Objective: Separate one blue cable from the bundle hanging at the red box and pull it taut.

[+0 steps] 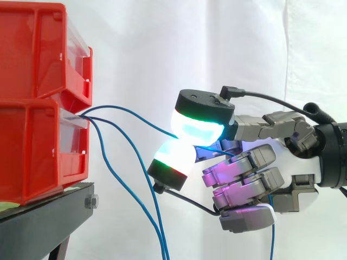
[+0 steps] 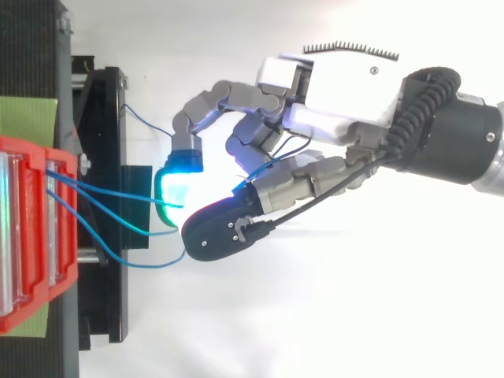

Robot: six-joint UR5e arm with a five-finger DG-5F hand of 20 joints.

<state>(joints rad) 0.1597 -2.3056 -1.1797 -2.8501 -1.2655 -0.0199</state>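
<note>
Two red bins [image 1: 32,108] stand stacked at the left on a black stand [image 1: 38,216], in front of a white curtain [image 1: 217,43]. The bundle of thin blue cables comes out at the front of the bins, where the upper bin meets the lower one.

Task status, judged from the present layout:
- Separation: done. One blue cable [image 1: 138,115] leaves the bundle and runs rightward on its own, well apart from the loose cables [image 1: 147,179], which drop toward the bottom edge of the side view.
- Tension: not complete. The separated cable rises in a shallow arc from the bins before it descends to the hand, so some slack remains. A further pull away from the bins appears to be what is left.

The hand [image 1: 293,157] sits to the right of the bins, apart from them. Two fingertips [image 1: 198,127] — one above, one below, both glowing cyan-white — are pressed together with the blue cable pinched between them. The remaining fingers are curled in toward the palm, below the pinch, and appear to touch nothing. Behind the pinch the cable reappears near the curled fingers, and a blue strand, probably its free end, hangs down below the hand.
</note>
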